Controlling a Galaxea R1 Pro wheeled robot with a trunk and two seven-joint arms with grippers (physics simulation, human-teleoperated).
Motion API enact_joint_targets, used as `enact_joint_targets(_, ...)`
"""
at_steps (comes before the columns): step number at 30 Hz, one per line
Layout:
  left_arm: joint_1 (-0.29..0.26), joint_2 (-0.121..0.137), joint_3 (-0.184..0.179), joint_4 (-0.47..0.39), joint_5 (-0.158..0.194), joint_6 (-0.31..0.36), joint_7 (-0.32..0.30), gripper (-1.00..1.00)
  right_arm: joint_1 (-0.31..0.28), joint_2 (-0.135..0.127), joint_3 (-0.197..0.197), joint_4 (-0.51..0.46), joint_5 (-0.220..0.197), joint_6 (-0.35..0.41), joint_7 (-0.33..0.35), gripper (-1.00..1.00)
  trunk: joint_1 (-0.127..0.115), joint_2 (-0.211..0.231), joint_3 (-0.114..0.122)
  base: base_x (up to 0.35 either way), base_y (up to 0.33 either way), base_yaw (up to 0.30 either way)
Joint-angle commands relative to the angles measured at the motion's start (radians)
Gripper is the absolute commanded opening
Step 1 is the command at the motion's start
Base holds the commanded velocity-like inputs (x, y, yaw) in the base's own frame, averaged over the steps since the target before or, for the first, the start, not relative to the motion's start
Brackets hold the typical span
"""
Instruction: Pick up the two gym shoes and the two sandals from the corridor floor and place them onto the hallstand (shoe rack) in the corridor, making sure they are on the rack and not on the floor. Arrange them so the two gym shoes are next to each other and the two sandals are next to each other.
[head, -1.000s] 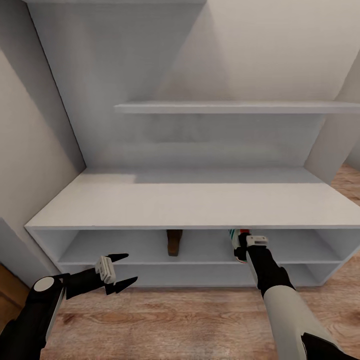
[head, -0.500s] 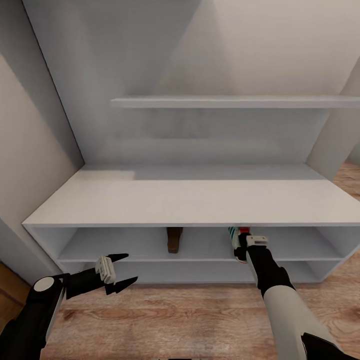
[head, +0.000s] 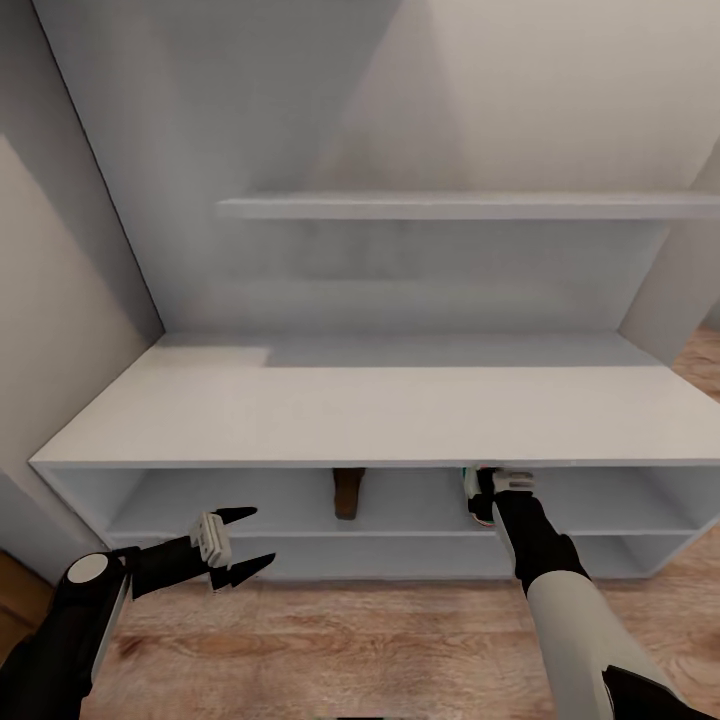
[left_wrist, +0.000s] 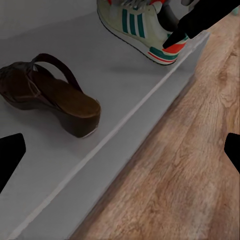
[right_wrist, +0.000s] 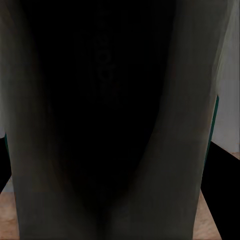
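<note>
— What did we find on the hallstand (head: 380, 410)?

— On its upper open shelf (left_wrist: 60, 165) we saw one dark brown sandal (left_wrist: 47, 97) lying with its heel toward the front edge. Farther along the same shelf, toward the robot's right, sat a white gym shoe (left_wrist: 137, 30) with green stripes and a red-orange heel tab, also heel outward. The two were well apart. In the head view we caught only the sandal's heel (head: 347, 494) and a sliver of the sneaker (head: 474, 495) under the flat white top.

— And our right gripper (head: 497, 488)?

— It was reaching into that shelf at the sneaker's heel. In the left wrist view one dark fingertip (left_wrist: 176, 37) touched the red-orange tab. The right wrist view was nearly black, with pale shoe lining close around it, as if we looked into the shoe's opening. We could not tell whether the fingers were clamped or parted.

— The left gripper (head: 248, 540)?

— It hovered low over the wood-grain corridor floor (head: 400, 640), just in front of the rack's left part, fingers spread wide and holding nothing. Its camera looked along the shelf edge toward the sandal.

— Anything else?

— A thin white wall shelf (head: 460, 206) hung above the rack's top against the pale wall.
</note>
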Motion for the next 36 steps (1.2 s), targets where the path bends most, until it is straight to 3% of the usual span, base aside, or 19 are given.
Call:
enact_joint_targets(1,-0.001,0.000,0.001,-0.001,-0.003,0.009,-0.005,1.00,-0.001,0.001,-0.003,-0.001,0.000,0.004,-0.001,-1.00,0.000,0.000,-0.001,0.258,0.000,0.000)
enact_joint_targets(36,-0.001,0.000,0.001,-0.001,-0.003,0.009,-0.005,1.00,-0.001,0.001,-0.003,-0.001,0.000,0.004,-0.001,-1.00,0.000,0.000,-0.001,0.042,0.000,0.000)
